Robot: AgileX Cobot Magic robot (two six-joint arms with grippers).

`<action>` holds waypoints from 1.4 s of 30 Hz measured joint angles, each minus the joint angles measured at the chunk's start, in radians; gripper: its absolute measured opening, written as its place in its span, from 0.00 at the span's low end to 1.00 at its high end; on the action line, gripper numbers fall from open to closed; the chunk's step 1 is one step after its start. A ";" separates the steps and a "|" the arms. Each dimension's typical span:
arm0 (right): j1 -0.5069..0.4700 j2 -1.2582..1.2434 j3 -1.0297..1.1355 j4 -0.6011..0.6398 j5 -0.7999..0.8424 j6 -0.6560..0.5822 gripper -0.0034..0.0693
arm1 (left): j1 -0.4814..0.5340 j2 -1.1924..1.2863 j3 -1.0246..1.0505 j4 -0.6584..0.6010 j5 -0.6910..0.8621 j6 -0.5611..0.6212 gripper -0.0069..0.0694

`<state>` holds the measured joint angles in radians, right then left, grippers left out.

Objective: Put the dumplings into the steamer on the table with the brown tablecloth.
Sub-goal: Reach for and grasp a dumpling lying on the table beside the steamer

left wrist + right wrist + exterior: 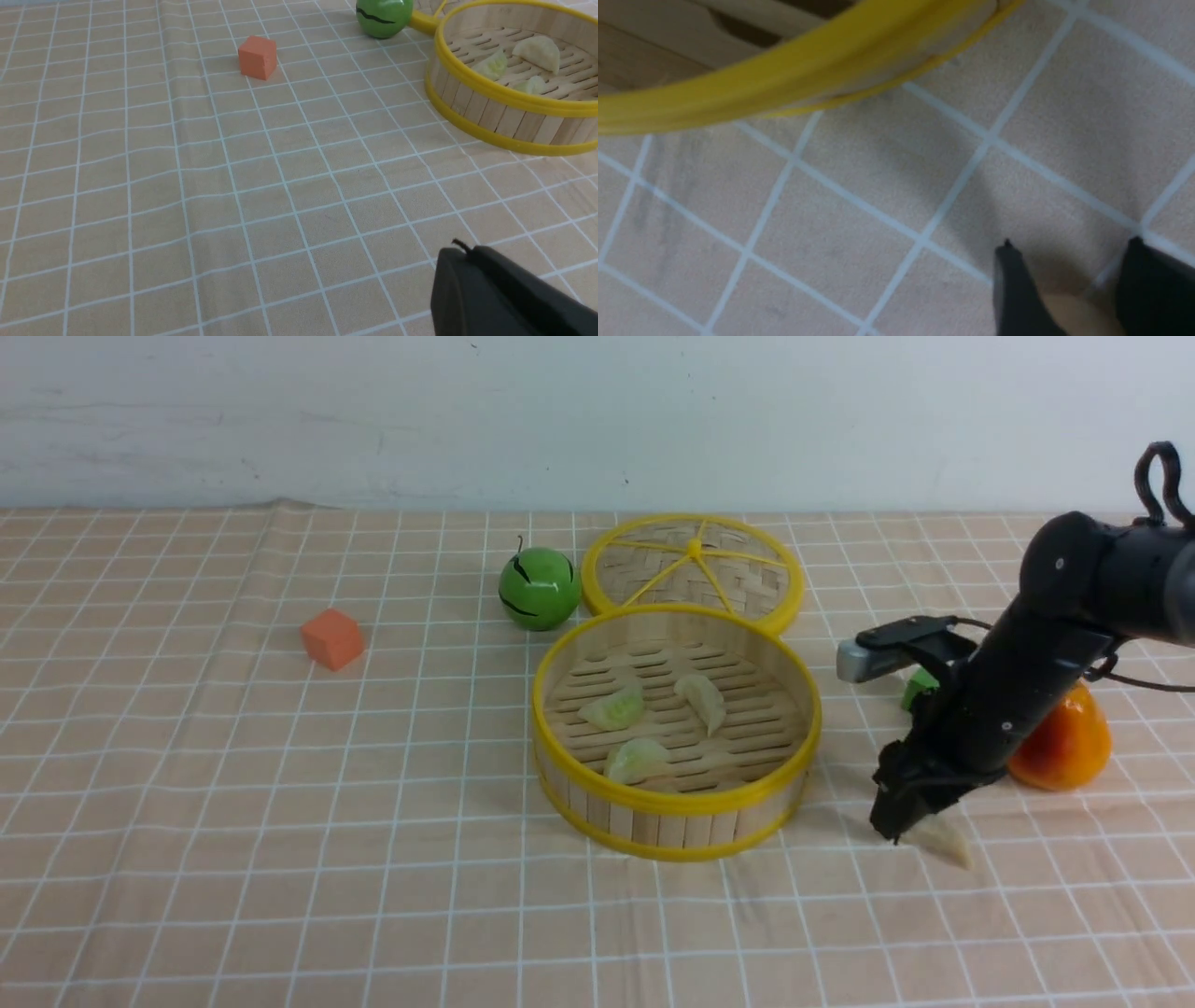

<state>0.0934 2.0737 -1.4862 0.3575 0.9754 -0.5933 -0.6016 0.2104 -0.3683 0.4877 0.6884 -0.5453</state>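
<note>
Right gripper [904, 835] straddles dumpling [945, 845] (cream-white) beside steamer [677, 801].

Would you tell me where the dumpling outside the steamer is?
In the front view, the cream dumpling lies on the tablecloth right of the steamer, at the tip of the right gripper.

Matte black arm [1018, 681]; looped cable [1158, 476]; grey camera [864, 661]

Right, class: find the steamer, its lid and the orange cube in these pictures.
Steamer [677, 803]: front view, on the near yellow rim.
Lid [695, 549]: front view, on the centre hub.
Cube [332, 638]: front view, on its middle.
</note>
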 joint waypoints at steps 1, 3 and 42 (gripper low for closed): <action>0.001 0.001 -0.001 0.000 0.019 0.001 0.38 | 0.000 0.000 0.000 0.001 0.000 0.000 0.07; 0.002 0.001 -0.014 -0.002 0.071 0.014 0.18 | 0.000 0.000 0.000 0.002 0.000 0.000 0.07; 0.010 0.064 -0.102 -0.051 0.236 0.399 0.40 | 0.000 0.000 0.000 0.003 -0.001 0.000 0.09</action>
<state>0.1029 2.1380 -1.5881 0.3064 1.2117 -0.1945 -0.6016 0.2104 -0.3683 0.4910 0.6873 -0.5453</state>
